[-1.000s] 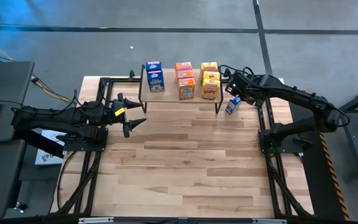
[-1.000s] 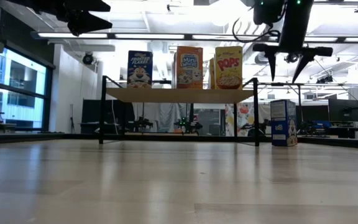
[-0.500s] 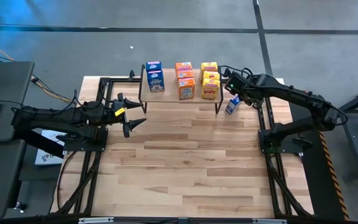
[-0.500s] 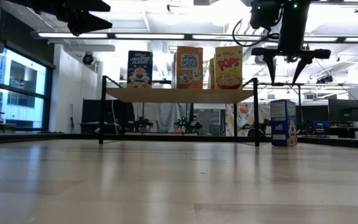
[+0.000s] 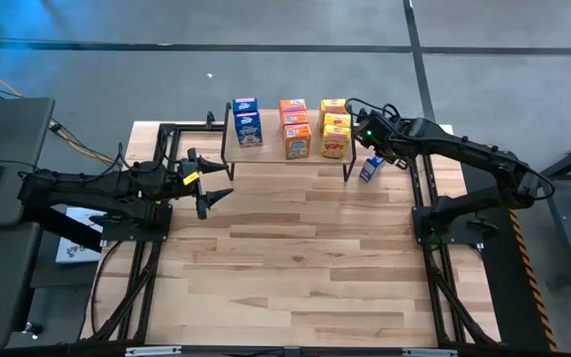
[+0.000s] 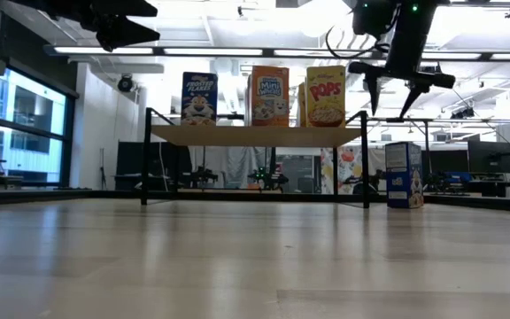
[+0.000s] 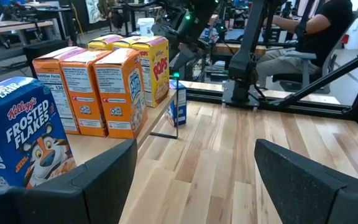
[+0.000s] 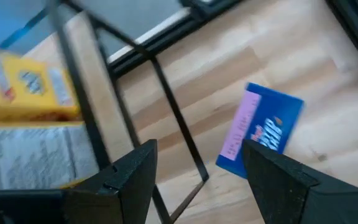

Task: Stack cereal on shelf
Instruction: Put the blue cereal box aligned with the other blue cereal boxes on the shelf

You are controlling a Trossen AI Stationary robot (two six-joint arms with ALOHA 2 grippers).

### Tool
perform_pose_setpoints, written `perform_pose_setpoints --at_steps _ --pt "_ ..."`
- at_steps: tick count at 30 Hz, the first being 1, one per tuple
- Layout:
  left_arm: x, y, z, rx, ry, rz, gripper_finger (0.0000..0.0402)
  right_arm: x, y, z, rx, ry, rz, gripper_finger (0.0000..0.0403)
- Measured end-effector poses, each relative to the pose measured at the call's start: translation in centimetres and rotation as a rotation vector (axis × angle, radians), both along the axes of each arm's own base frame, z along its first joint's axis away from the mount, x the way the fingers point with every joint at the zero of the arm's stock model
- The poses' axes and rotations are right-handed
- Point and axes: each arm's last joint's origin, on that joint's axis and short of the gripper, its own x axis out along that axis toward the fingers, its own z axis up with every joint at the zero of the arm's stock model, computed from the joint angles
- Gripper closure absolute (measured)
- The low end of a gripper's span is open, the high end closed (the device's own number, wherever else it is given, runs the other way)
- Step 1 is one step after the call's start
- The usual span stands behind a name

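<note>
R gripper (image 6: 388,102) fingers apart, empty, above the blue box (image 5: 371,168) standing on desk (image 5: 305,258), approx 3 o'clock of shelf (image 6: 255,136). L gripper (image 5: 211,188) wide, idle.

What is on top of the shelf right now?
The shelf carries two blue boxes, three orange boxes and three yellow boxes. Another blue box stands on the table beside it.

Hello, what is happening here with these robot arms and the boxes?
Cereal boxes are being stacked on the shelf. Blue, orange and yellow boxes already stand on it. The right gripper, open and empty, hangs above one blue box standing on the table beside the shelf. The left gripper waits open, away from the shelf.
</note>
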Motion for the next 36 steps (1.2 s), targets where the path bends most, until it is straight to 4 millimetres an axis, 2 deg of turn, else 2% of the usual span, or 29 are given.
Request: perform_pose_setpoints --at_steps 5,22,30,36 --pt "0.00 0.00 0.00 0.000 0.000 0.000 0.0085 0.29 -0.17 0.16 -0.043 0.034 0.110 0.0175" --pt "0.00 0.00 0.00 0.000 0.000 0.000 0.0085 0.25 -0.13 0.12 -0.034 0.036 0.113 0.0175" --pt "0.00 0.00 0.00 0.000 0.000 0.000 0.0085 0.05 0.15 -0.07 0.042 -0.004 0.051 0.0174" --pt "0.00 0.00 0.00 0.000 0.000 0.000 0.0085 0.09 0.23 -0.10 0.073 -0.032 0.036 0.0140"
